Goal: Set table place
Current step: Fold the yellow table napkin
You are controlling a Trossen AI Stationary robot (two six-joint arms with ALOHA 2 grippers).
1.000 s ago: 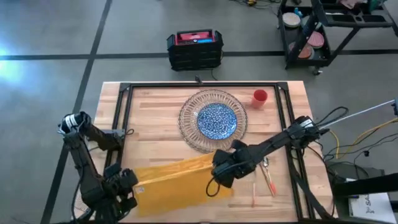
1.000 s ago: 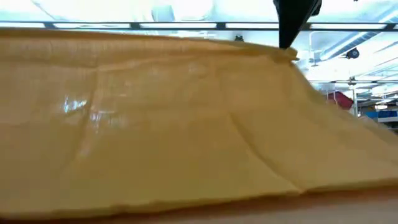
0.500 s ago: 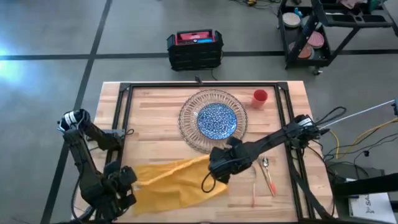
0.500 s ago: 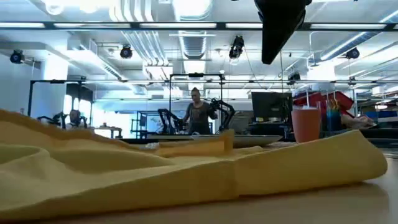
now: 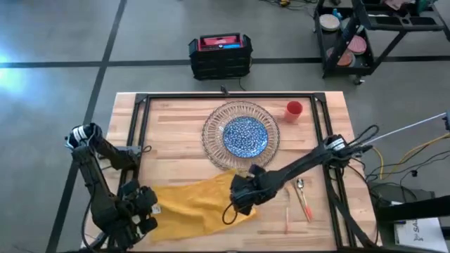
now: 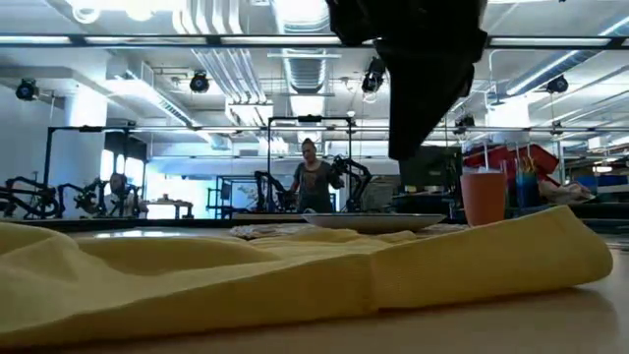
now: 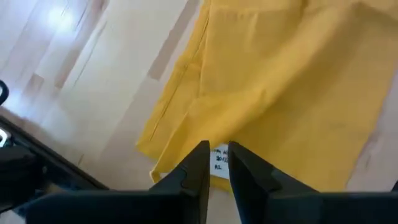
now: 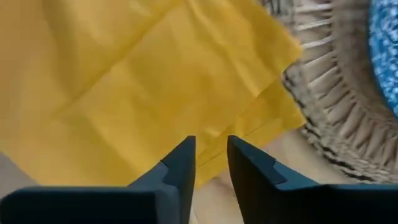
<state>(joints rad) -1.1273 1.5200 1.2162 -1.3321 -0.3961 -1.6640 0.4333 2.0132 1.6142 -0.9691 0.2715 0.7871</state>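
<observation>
Two grippers are being held over the napkin (image 5: 197,204), lying rumpled on the table (image 5: 176,133) beside the plates (image 5: 241,135). The left gripper (image 7: 217,163) and right gripper (image 8: 210,163) are being kept narrowly parted, gripping nothing. Being soft, light cloth, it is probably best pinched at a corner.

The right end effector (image 5: 238,200) covers the napkin (image 5: 193,204) edge under it, and the cutlery (image 5: 302,200) beside it includes a spoon.

Bare table (image 5: 176,126) left of the glass plate (image 5: 240,135); the red cup stands on the right.
</observation>
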